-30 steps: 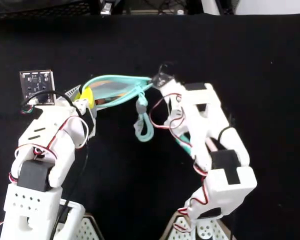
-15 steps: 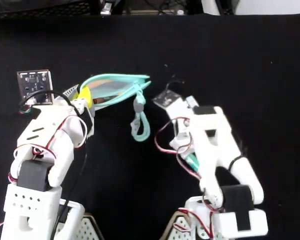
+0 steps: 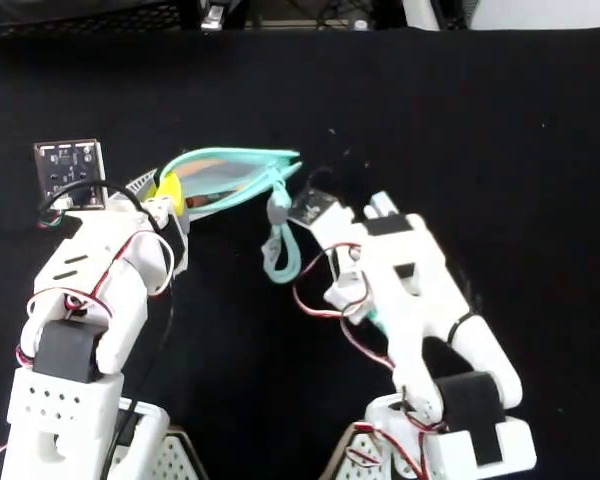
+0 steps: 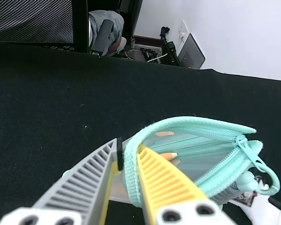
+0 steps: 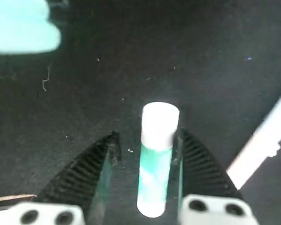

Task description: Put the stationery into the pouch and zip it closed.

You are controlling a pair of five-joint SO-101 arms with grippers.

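Observation:
A mint zip pouch [image 3: 230,172] lies open at the back left, with pencil tips [image 4: 168,154] showing inside it. My left gripper [image 4: 128,150] is shut on the pouch's [image 4: 196,140] left rim, which sits between its grey and yellow fingers; it is also seen from above [image 3: 170,195]. My right arm [image 3: 400,270] is folded just right of the pouch's strap loop [image 3: 280,255]. The right gripper [image 5: 146,140] is open over the black table. A teal tube with a white cap [image 5: 155,159] sits between its jaws, close to one finger and apart from the other.
A white stick [image 5: 260,140] lies on the black table beside the tube. A small teal piece [image 3: 373,318] peeks out under the right arm. The pouch's zipper pull [image 4: 243,140] is at its right end. Chairs and clutter stand beyond the table's far edge.
The right arm left the pouch's right end, drew back toward its base, then came forward a little toward the strap loop. The left arm and the pouch stayed put.

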